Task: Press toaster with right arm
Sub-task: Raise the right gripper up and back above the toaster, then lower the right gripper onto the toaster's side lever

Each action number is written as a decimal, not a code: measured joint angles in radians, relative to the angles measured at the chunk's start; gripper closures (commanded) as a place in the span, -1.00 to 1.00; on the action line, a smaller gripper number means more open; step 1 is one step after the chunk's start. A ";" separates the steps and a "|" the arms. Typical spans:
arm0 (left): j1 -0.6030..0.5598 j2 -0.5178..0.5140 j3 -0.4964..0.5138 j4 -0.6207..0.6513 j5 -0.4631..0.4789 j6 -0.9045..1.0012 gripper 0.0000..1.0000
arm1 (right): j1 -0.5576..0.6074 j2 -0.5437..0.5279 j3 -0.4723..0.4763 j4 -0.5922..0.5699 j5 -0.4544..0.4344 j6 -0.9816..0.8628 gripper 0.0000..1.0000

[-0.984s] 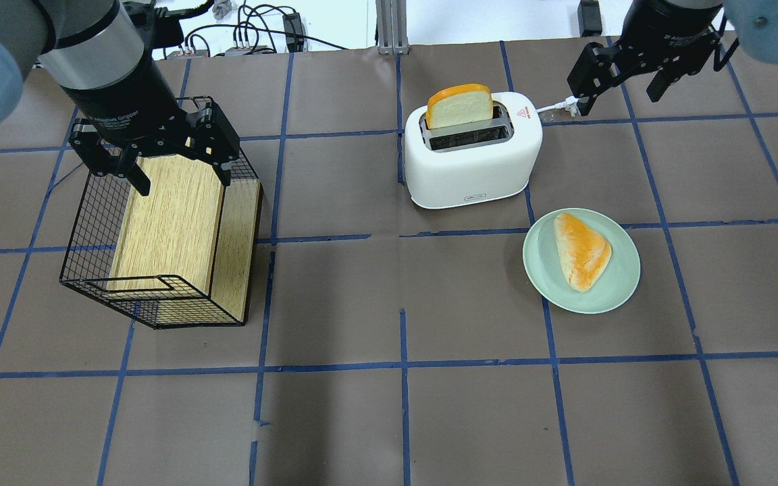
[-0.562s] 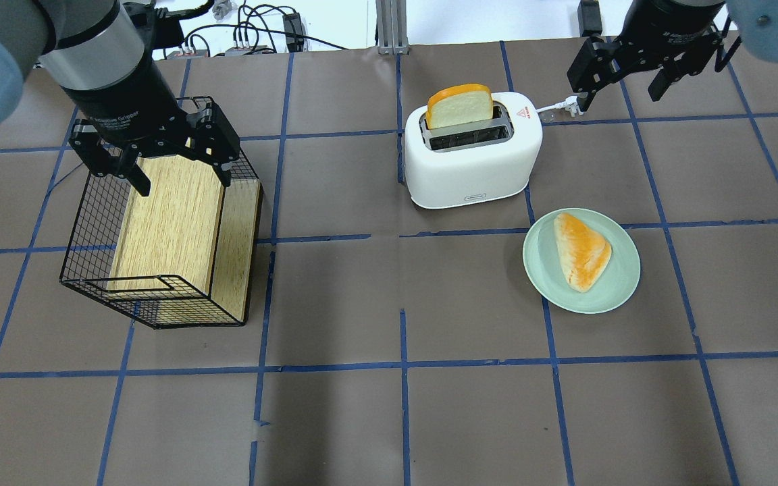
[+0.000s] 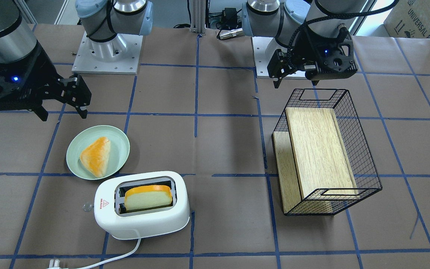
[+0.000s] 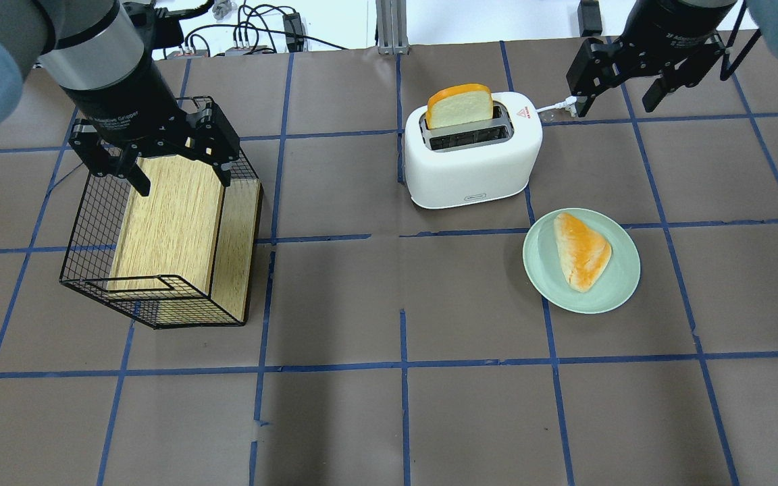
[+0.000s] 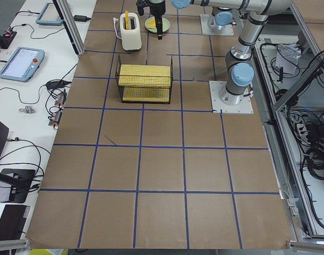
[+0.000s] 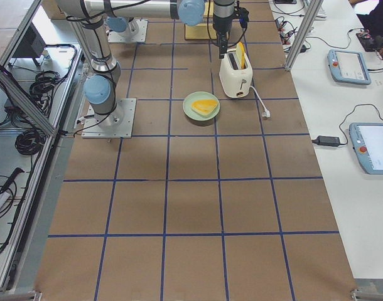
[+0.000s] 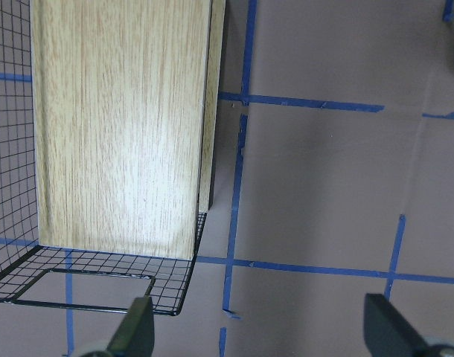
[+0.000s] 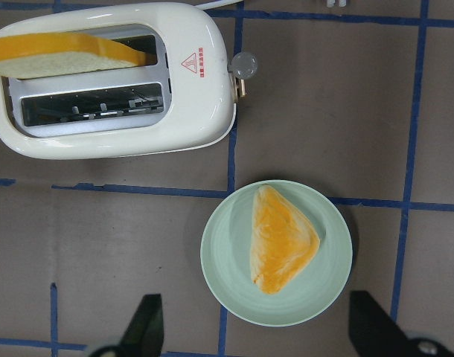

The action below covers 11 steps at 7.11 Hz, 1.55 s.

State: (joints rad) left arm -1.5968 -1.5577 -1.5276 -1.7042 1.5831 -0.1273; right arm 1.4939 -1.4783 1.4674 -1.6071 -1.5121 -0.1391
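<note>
The white toaster (image 4: 471, 152) stands at the table's far middle, with a bread slice (image 4: 460, 106) upright in its back slot. Its small lever knob (image 8: 243, 65) sticks out of the end with the red triangle. It also shows in the front-facing view (image 3: 142, 209). My right gripper (image 4: 622, 84) is open and empty. It hangs in the air to the right of the toaster, apart from it, above the white cord (image 4: 554, 106). In the right wrist view the gripper (image 8: 258, 327) hangs over a plate, with the toaster ahead. My left gripper (image 4: 179, 172) is open and empty over the wire basket.
A pale green plate (image 4: 622, 290) with a triangular bun (image 4: 581, 250) lies in front of and right of the toaster. A black wire basket (image 4: 85, 223) holding a wooden board (image 4: 173, 223) stands at the left. The cord's plug (image 3: 54, 263) lies to the right of the toaster.
My right gripper has shifted slightly, its wrist swinging a little to the right; it stays open. The left arm, toaster and plate have not moved.
</note>
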 measured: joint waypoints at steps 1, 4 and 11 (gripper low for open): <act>0.000 0.000 0.000 0.000 0.000 0.000 -1.00 | -0.005 0.015 -0.004 -0.001 0.024 -0.010 0.94; 0.000 -0.001 0.000 0.001 0.000 0.000 -1.00 | -0.118 0.066 -0.012 -0.008 0.164 -0.177 0.95; 0.000 -0.001 0.000 0.001 0.000 0.000 -1.00 | -0.147 0.374 -0.198 -0.073 0.376 -0.286 0.94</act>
State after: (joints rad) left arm -1.5969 -1.5586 -1.5277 -1.7036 1.5831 -0.1273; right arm 1.3468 -1.1039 1.2690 -1.6803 -1.1358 -0.4253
